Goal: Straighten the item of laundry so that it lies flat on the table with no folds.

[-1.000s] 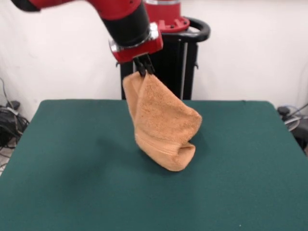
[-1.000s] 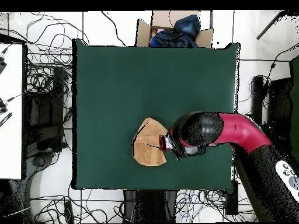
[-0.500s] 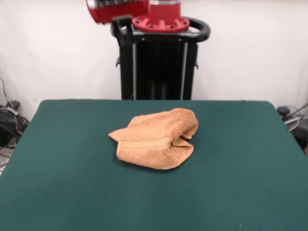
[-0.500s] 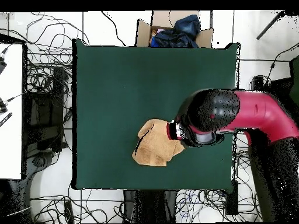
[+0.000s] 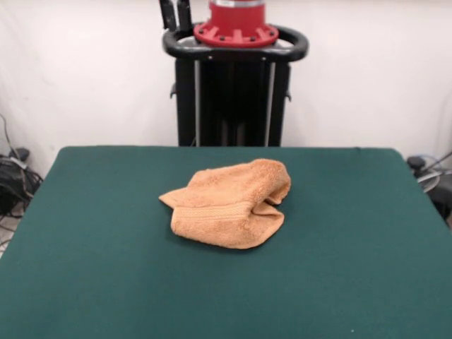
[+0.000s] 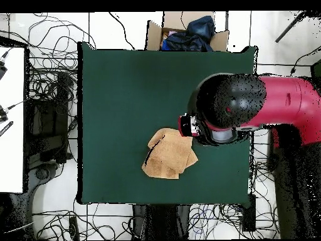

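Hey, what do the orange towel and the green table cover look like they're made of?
The towel looks like terry cloth: a fuzzy, looped pile, with one smoother woven band across it. The table cover looks like matte felt, flat and without sheen, though the weave isn't discernible.

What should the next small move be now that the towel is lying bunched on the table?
Probably bring the hand back down over the towel and pick an outer edge to pull outward. The towel lies crumpled and folded over itself on the green table, one woven band showing on the front fold, while the hand sits raised well above it, holding nothing.
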Controlling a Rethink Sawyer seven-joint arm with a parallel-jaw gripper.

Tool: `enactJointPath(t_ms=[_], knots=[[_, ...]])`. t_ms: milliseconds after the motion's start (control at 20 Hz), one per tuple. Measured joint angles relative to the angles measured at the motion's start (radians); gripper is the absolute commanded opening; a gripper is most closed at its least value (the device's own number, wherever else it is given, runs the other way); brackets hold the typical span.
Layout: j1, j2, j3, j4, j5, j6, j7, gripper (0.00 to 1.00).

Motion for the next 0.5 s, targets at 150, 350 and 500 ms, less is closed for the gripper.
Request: enactJointPath(t_ms=[150, 350, 500], knots=[[0.011, -0.006, -0.004, 0.003, 0.0, -0.025, 0.0, 0.0], [0.024, -0.003, -0.013, 0.029, 0.002, -0.133, 0.0, 0.0], [0.039, 0.013, -0.034, 0.046, 0.002, -0.231, 0.0, 0.0]])
